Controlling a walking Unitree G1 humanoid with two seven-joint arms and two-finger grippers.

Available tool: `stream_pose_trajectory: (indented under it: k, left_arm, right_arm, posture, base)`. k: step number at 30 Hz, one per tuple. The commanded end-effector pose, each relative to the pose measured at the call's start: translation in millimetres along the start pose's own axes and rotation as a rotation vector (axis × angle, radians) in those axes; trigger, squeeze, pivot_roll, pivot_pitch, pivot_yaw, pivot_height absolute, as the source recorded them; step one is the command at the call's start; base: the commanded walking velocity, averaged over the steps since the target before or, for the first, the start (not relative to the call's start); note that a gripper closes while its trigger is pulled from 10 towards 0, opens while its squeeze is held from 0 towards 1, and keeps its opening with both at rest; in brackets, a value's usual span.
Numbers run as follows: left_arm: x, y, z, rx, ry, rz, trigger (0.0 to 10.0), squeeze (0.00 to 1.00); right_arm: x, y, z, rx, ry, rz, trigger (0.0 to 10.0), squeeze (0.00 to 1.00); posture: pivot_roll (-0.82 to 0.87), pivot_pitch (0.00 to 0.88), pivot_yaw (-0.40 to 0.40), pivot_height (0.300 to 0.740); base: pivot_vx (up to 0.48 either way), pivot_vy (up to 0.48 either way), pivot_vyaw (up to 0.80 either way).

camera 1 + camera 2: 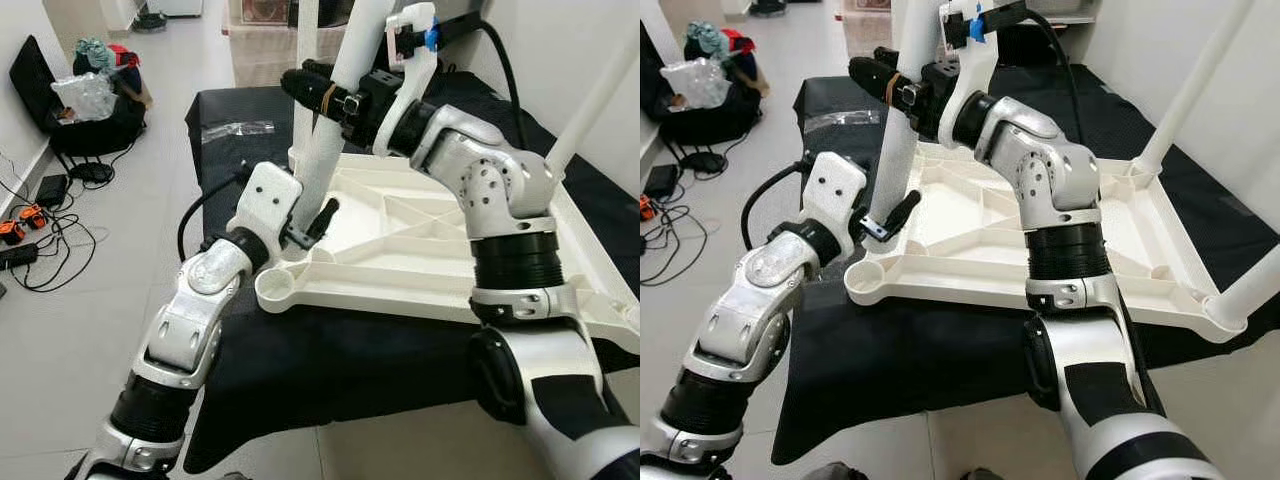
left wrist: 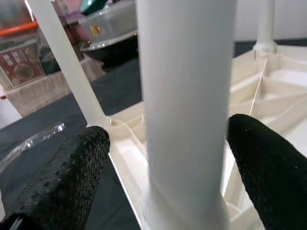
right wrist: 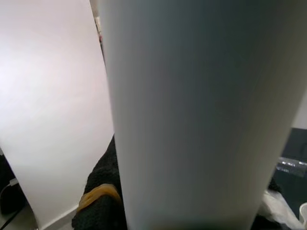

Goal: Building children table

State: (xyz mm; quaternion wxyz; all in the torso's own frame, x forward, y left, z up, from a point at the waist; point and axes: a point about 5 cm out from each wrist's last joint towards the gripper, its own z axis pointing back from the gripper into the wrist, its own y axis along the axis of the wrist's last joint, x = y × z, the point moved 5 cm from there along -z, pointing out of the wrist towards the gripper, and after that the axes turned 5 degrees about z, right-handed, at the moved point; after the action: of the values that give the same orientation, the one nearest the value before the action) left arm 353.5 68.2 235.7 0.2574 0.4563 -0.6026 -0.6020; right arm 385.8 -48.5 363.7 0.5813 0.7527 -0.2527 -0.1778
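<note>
Black cloth (image 1: 330, 350) covers the surface, with grey tile floor (image 1: 70, 330) open to the robot's left. White ribbed plastic tabletop (image 1: 400, 250) lies upside down on the cloth, round corner socket (image 1: 277, 290) at its near edge. Smooth white leg (image 1: 335, 120) leans tilted over the tabletop's near-left corner. Right gripper (image 1: 310, 90) grips it high. Left gripper (image 2: 168, 158) has its textured fingers (image 2: 72, 167) apart either side of the leg, low down.
</note>
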Motion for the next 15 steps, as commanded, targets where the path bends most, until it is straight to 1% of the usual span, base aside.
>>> stream_pose_trajectory:
  k: [1,2,5,7,10,12,15]
  left_arm:
    - [5.6,-18.0,4.8,-0.072,-0.025,-0.004,10.0,0.0]
    - [5.6,-18.0,4.8,-0.072,-0.025,-0.004,10.0,0.0]
    - [7.3,-29.0,8.9,-0.105,-0.025,0.0,10.0,0.0]
    - [9.8,-35.6,11.9,-0.126,-0.031,-0.005,10.0,0.0]
    - [10.9,-39.3,13.2,-0.14,-0.032,-0.009,10.0,0.0]
    - [8.3,-40.2,13.6,-0.141,-0.016,-0.023,10.0,0.0]
    - [0.6,-36.4,11.9,-0.116,0.009,-0.042,10.0,0.0]
  right_arm:
    - [1.5,13.3,0.0,0.029,-0.006,0.02,0.0,0.0]
    - [1.5,13.3,0.0,0.029,-0.006,0.02,0.0,0.0]
    - [1.8,20.5,-0.9,0.04,-0.01,0.031,0.0,0.0]
    - [-0.7,25.5,-1.8,0.051,-0.002,0.039,0.0,0.0]
    - [-3.0,27.2,-2.1,0.053,0.007,0.04,0.0,0.0]
    - [-5.8,27.7,-2.4,0.052,0.019,0.039,0.0,0.0]
    - [-11.7,27.6,-3.3,0.047,0.041,0.035,0.0,0.0]
  posture:
    - [0.02,0.027,-0.034,0.74]
    - [0.02,0.027,-0.034,0.74]
    - [0.01,0.028,-0.034,0.74]
    - [0.01,0.027,-0.032,0.74]
    - [0.01,0.025,-0.035,0.74]
    - [0.01,0.026,-0.037,0.74]
    - [0.0,0.024,-0.036,0.74]
  base:
    - [0.0,0.0,0.0]
    - [0.0,0.0,0.0]
    - [0.0,0.0,0.0]
    - [0.0,0.0,0.0]
    - [0.0,0.0,0.0]
    - [0.0,0.0,0.0]
    - [0.0,0.0,0.0]
